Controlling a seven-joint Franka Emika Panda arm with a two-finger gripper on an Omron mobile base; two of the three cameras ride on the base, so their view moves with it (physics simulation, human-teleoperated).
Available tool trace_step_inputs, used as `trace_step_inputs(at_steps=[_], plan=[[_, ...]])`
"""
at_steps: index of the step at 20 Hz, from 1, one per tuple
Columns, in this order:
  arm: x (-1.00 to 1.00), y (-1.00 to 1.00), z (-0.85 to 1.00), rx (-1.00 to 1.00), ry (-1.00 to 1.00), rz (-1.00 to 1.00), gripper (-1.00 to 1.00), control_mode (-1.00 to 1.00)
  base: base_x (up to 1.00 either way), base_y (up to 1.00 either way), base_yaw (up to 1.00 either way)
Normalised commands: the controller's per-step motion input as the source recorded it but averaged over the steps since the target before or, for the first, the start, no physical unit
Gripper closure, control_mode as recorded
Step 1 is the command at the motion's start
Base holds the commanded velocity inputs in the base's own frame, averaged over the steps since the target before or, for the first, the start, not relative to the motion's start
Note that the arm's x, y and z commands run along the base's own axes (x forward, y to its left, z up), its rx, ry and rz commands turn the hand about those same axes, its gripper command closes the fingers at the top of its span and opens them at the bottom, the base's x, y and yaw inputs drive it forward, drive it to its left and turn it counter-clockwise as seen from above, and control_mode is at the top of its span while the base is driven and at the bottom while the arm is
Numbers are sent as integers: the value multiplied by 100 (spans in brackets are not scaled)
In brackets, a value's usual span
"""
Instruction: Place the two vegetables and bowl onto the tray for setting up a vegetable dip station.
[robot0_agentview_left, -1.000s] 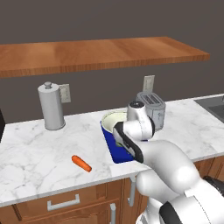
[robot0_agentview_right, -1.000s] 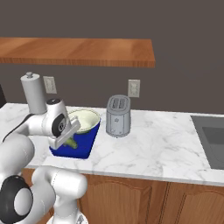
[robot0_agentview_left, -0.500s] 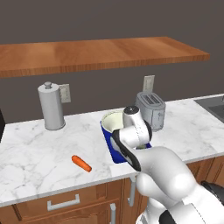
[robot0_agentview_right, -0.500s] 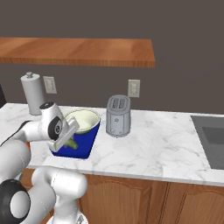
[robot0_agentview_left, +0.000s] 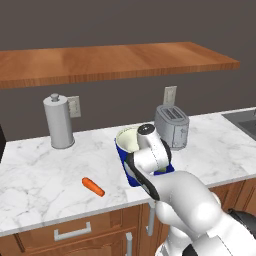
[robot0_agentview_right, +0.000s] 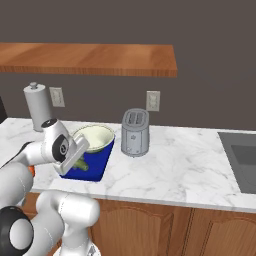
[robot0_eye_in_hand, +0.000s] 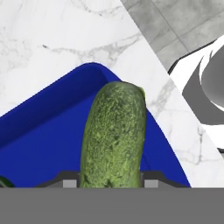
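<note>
Lying on the desk (robot0_agentview_left: 30, 165) well apart from the tray (robot0_agentview_left: 131, 172), left base view, the carrot (robot0_agentview_left: 93, 186) waits. Right base view: bowl (robot0_agentview_right: 93, 138) on the tray. Hand view: pincer (robot0_eye_in_hand: 107, 183) grips the cucumber (robot0_eye_in_hand: 114, 135) over the tray; I'd lower before letting go.

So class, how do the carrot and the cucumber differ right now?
The carrot is orange; the cucumber is dark green. The carrot lies loose on the marble counter, while the cucumber sits between the claw fingers above the blue tray. Both are small, finger-shaped vegetables.
</note>
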Motion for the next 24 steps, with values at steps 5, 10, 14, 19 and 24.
trace_step_inputs(at_steps=[5,10,14,19,24], plan=[[4,3,0,-1,0,0,100,-100,0,0,0],[2,3,0,0,0,0,100,-100,0,0,0],[2,3,-1,0,0,0,100,-100,0,0,0],[3,5,-1,-1,0,0,100,-100,0,0,0],[3,5,-2,-2,0,1,100,-100,0,0,0]])
